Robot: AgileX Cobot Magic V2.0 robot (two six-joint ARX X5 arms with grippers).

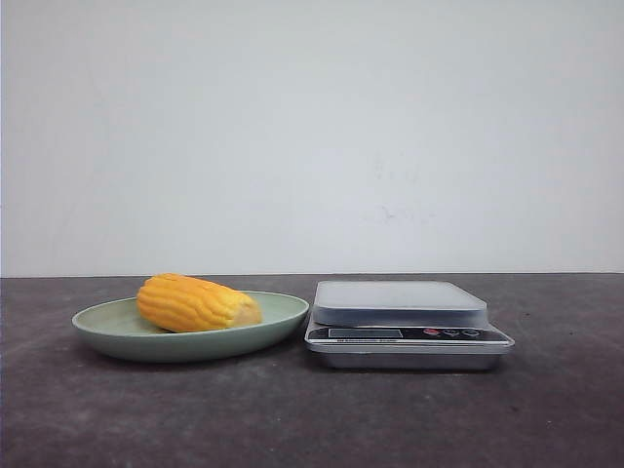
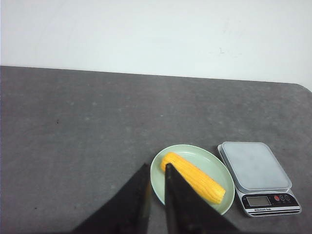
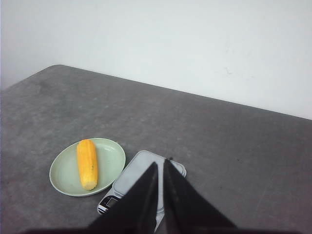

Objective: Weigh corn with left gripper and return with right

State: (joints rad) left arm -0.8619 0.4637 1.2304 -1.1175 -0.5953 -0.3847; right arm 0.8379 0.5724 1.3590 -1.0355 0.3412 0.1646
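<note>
The corn [image 1: 198, 303] is seen lying on its side in a pale green plate [image 1: 107, 322], its ribbed yellow-orange kernel rows running along its length and its paler cut end turned toward the kitchen scale [image 1: 405, 324]. It is touched by no gripper. In the left wrist view the corn [image 2: 194, 177] is laid diagonally across the plate [image 2: 207, 158], and in the right wrist view the same cob [image 3: 87, 163] is found across the middle of the plate [image 3: 113, 161], with bare plate left on both sides of it. The plate is set on a dark grey table [image 1: 97, 419] and stands just beside the scale without a clear touch being shown. The scale is topped by a bare silver weighing platform, and a small display with round buttons is carried on its front edge; the reading on the display is too small to be made out. In the left wrist view the left gripper [image 2: 156, 170] is held above the table near the plate's rim, its two black fingers [image 2: 139, 195] brought almost together with only a narrow slit between them and nothing held. In the right wrist view the right [image 3: 161, 166] is held over the scale [image 3: 131, 178], its fingers [image 3: 183, 204] likewise drawn nearly together around nothing. Neither arm is seen in the front view. A plain white wall [image 1: 312, 127] is seen behind the table.
</note>
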